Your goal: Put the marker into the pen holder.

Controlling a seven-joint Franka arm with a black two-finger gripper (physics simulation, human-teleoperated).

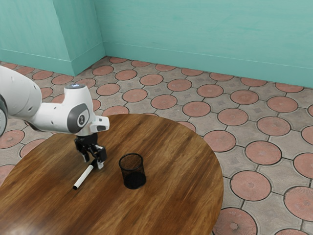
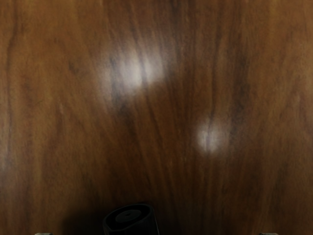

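Note:
My gripper (image 1: pixel 93 164) is low over the table, its two fingers spread apart around the dark end of the marker (image 1: pixel 84 176). The marker lies on the wood, its white barrel angling away from the hand. In the wrist view the marker's black end (image 2: pixel 130 219) is at the lower edge, between the widely separated tips of the gripper (image 2: pixel 156 233), with a gap to each. The black mesh pen holder (image 1: pixel 133 171) stands upright beside the hand, toward the exterior view's right.
The round wooden table (image 1: pixel 171 147) curves away beyond the pen holder, its edge at the exterior view's right. Patterned floor tiles (image 1: pixel 244 142) and a teal wall (image 1: pixel 195 39) are past it.

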